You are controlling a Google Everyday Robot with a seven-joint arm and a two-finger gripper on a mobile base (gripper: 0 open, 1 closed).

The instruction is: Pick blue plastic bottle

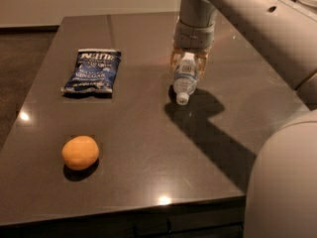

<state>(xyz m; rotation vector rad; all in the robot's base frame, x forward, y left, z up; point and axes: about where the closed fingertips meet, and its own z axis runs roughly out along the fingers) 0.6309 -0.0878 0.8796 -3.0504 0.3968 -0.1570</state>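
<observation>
The blue plastic bottle (185, 79) is a small clear bottle with a white cap and light label. It hangs cap-down, tilted toward me, a little above the dark table (148, 143). My gripper (188, 63) is shut on the bottle's upper body, with a finger on each side. The gripper comes straight down from the arm at the top right.
A dark blue chip bag (93, 72) lies flat on the table's left side. An orange (80, 152) sits near the front left. The robot's pale arm and body (287, 172) fill the right side. The table's front edge runs along the bottom.
</observation>
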